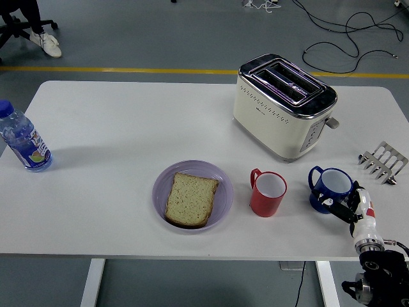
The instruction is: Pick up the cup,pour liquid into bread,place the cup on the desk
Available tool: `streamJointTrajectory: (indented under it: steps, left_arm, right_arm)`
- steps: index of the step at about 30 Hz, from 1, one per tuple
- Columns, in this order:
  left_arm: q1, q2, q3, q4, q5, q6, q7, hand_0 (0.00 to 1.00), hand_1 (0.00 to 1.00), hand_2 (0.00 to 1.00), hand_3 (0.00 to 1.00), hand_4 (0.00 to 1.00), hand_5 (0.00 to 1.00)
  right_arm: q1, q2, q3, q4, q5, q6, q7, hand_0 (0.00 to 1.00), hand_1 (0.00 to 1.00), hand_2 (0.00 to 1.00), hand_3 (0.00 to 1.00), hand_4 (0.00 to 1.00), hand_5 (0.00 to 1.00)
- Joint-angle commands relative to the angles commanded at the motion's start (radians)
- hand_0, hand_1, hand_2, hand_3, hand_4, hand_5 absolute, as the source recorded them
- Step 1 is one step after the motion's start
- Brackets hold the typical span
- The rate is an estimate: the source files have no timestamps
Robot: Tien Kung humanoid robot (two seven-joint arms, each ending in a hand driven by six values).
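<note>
White desk [128,128], head view. Right hand [348,206] comes in from the lower right corner, black fingers [337,204] curled against the near right side of the blue cup [330,188]; they touch the cup wall low down but whether the grip is closed firm, cannot tell. Blue cup stands upright on the desk, handle pointing left, white inside, near the desk's front right edge. Red cup [268,192] just left of it, apart, also upright, handle to the left, white inside. Purple plate [220,182] left of the red cup, near but not touching, with one slice of bread [190,199] lying flat in it, crust darker along the near edge. Cream toaster [281,105] with chrome top behind the two cups, toward the far right of the desk, slots up, lever on its right end. Small metal toast rack [383,160] at the right desk edge, behind and right of the blue cup. Water bottle [23,139] with blue cap upright at the far left edge, well apart from everything else. Floor behind has a yellow line [115,70] and black cables [348,35]. A person's shoe [46,43] top left
</note>
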Motion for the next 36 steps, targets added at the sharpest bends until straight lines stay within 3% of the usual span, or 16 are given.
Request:
streamJointTrajectory:
  steps: [3, 4, 9, 10, 16, 20, 22, 27, 28, 33, 36]
  left_arm:
    - [0.001, 0.000, -0.001, 0.000, 0.000, 0.000, 0.000, 0.654, 0.687, 0.705, 0.589, 0.292, 0.898]
    - [0.001, 0.000, -0.001, 0.000, 0.001, 0.000, 0.000, 0.654, 0.687, 0.705, 0.589, 0.292, 0.898]
    - [0.001, 0.000, -0.002, 0.000, 0.001, 0.001, -0.001, 0.654, 0.687, 0.705, 0.589, 0.292, 0.898]
    - [0.001, 0.000, -0.003, 0.000, 0.001, 0.001, 0.000, 0.654, 0.687, 0.705, 0.589, 0.292, 0.898]
    - [0.002, 0.000, -0.005, 0.000, 0.002, 0.002, 0.000, 0.654, 0.687, 0.705, 0.589, 0.292, 0.898]
    - [0.002, 0.000, -0.003, 0.000, 0.002, 0.003, 0.000, 0.654, 0.687, 0.705, 0.589, 0.292, 0.898]
    - [0.002, 0.000, -0.004, 0.000, 0.001, 0.004, 0.000, 0.654, 0.687, 0.705, 0.589, 0.292, 0.896]
    - [0.001, 0.000, -0.003, 0.000, 0.002, 0.003, 0.000, 0.654, 0.687, 0.705, 0.589, 0.292, 0.896]
    - [0.001, 0.000, -0.003, 0.000, 0.002, 0.002, 0.000, 0.654, 0.687, 0.705, 0.589, 0.292, 0.895]
    - [0.000, 0.000, -0.003, 0.000, -0.003, 0.002, 0.001, 0.654, 0.687, 0.705, 0.589, 0.292, 0.895]
    - [-0.001, 0.000, -0.005, 0.000, -0.002, 0.003, 0.001, 0.655, 0.687, 0.705, 0.589, 0.293, 0.894]
  right_arm:
    - [-0.004, -0.001, 0.005, 0.009, 0.003, -0.005, 0.006, 0.519, 0.559, 0.645, 0.703, 0.927, 0.133]
    - [-0.006, -0.002, 0.009, 0.013, 0.000, -0.007, 0.006, 0.392, 0.450, 0.553, 0.570, 0.875, 0.061]
    - [-0.018, -0.008, 0.034, 0.043, -0.031, -0.024, 0.005, 0.392, 0.450, 0.553, 0.570, 0.875, 0.061]
    - [-0.020, -0.009, 0.040, 0.050, -0.038, -0.027, 0.005, 0.301, 0.390, 0.551, 0.530, 0.824, 0.002]
    - [-0.033, -0.021, 0.077, 0.122, -0.079, -0.035, -0.007, 0.299, 0.362, 0.541, 0.524, 0.804, 0.002]
    - [-0.050, -0.036, 0.096, 0.211, -0.137, -0.029, -0.048, 0.299, 0.362, 0.541, 0.524, 0.804, 0.002]
    - [-0.060, -0.055, 0.105, 0.288, -0.208, -0.013, -0.107, 0.266, 0.319, 0.532, 0.528, 0.810, 0.002]
    - [-0.051, -0.103, 0.091, 0.452, -0.388, 0.015, -0.253, 0.266, 0.319, 0.532, 0.528, 0.810, 0.002]
    - [-0.050, -0.107, 0.089, 0.474, -0.406, 0.016, -0.271, 0.226, 0.298, 0.529, 0.530, 0.779, 0.002]
    - [-0.010, -0.158, 0.050, 0.614, -0.466, 0.008, -0.385, 0.226, 0.298, 0.529, 0.530, 0.779, 0.002]
    - [0.028, -0.187, 0.021, 0.664, -0.490, 0.016, -0.437, 0.203, 0.292, 0.522, 0.532, 0.782, 0.002]
